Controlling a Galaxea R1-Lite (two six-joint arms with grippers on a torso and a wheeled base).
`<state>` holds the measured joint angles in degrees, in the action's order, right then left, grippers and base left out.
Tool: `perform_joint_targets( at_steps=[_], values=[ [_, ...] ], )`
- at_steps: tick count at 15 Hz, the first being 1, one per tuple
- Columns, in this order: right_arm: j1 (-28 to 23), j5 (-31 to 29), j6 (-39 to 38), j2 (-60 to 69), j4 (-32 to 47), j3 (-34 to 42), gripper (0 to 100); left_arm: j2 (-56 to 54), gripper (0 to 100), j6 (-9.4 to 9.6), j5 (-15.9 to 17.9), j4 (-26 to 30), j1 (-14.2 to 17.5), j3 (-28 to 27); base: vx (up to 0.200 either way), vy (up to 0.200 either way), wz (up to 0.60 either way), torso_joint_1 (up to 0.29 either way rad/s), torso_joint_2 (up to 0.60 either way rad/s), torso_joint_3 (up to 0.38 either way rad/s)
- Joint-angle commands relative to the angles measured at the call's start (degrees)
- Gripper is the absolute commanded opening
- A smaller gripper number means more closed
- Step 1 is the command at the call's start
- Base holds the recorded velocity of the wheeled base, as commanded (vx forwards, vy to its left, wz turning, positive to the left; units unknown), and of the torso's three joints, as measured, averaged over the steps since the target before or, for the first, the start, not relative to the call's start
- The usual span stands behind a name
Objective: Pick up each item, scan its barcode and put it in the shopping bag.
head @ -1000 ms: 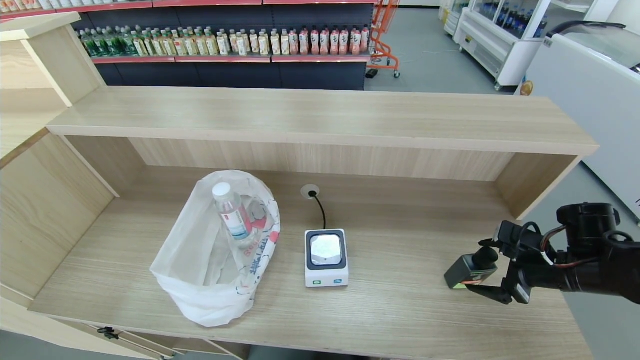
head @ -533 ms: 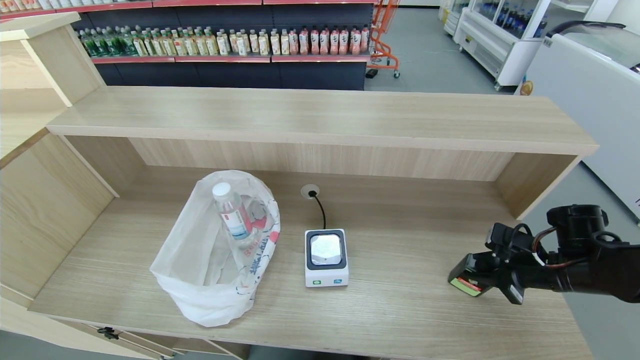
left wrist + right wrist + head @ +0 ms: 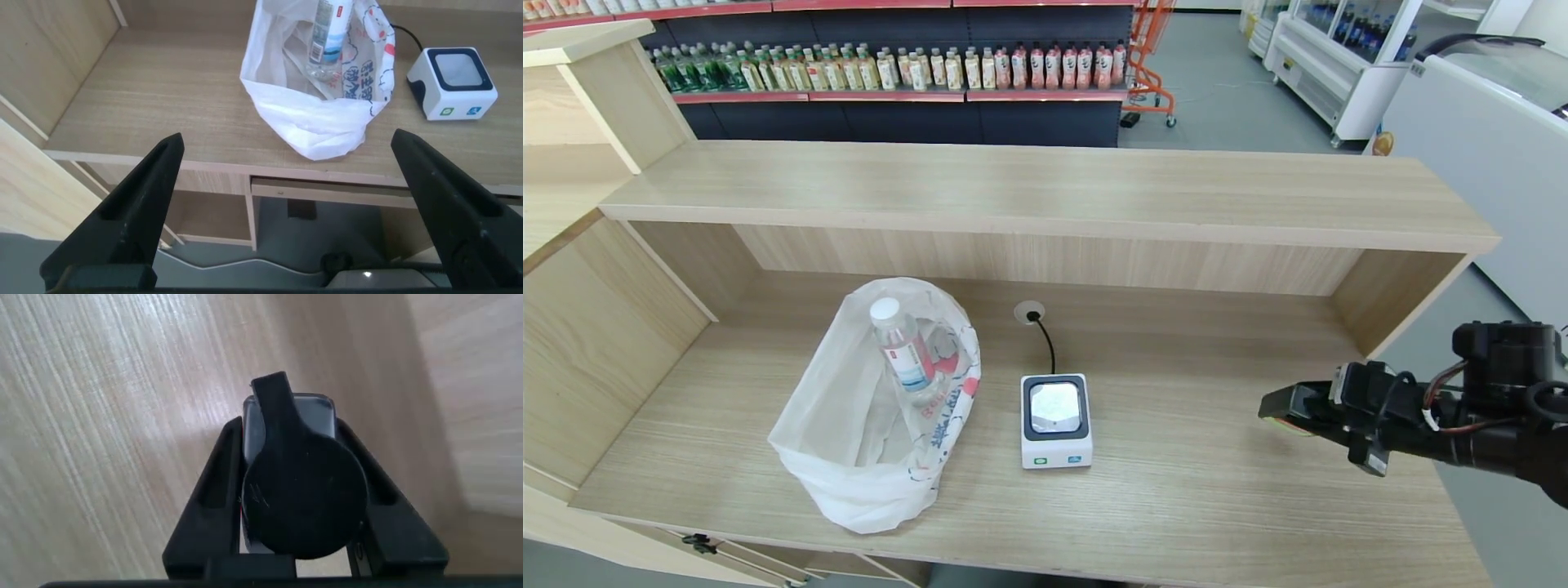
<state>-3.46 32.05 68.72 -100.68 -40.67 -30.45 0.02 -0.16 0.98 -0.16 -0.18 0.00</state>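
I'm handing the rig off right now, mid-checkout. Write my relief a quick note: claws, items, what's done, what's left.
Right claw: shut on a small dark item, held over the right end of the counter, well right of the scanner.
Left claw: open, holding nothing, back off the counter's near edge on the bag's side.
Done: one bottle leans inside the shopping bag, left of the scanner.
Left: show the held item's barcode to the scanner, then put it in the bag. I cannot tell if it has been scanned.

Light wooden checkout counter (image 3: 1192, 498), white plastic shopping bag (image 3: 849, 445) stood towards its left, barcode scanner (image 3: 1055, 420) sat just beside, black cable (image 3: 1046, 345) trailed behind.
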Motion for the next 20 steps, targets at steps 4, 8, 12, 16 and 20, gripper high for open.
perform_joint_targets(
  at_steps=[4,8,12,16,20],
  values=[
    [3.9,15.76,31.74,4.71,-1.17,3.73,0,0.06,100,-0.02,-0.01,-0.02,0.01,0.0,0.0,0.0,0.0,0.0,0.0,0.0],
    [10.41,28.51,61.97,0.49,4.28,3.38,0,0.06,100,-0.02,-0.01,-0.02,0.01,0.0,0.0,0.0,0.0,0.0,0.0,0.0],
    [17.44,34.84,79.55,-3.12,4.11,3.29,0,0.06,100,-0.02,-0.01,-0.02,0.01,0.0,0.0,0.0,0.0,0.0,0.0,0.0],
    [23.59,36.15,84.47,-5.14,1.64,2.15,0,0.06,100,-0.02,-0.01,-0.02,0.01,0.0,0.0,0.0,0.0,0.0,0.0,0.0],
    [27.63,36.24,85.27,-6.28,0.77,0.13,0,0.06,100,-0.02,-0.01,-0.02,0.01,0.0,0.0,0.0,0.0,0.0,0.0,0.0]
  ],
)
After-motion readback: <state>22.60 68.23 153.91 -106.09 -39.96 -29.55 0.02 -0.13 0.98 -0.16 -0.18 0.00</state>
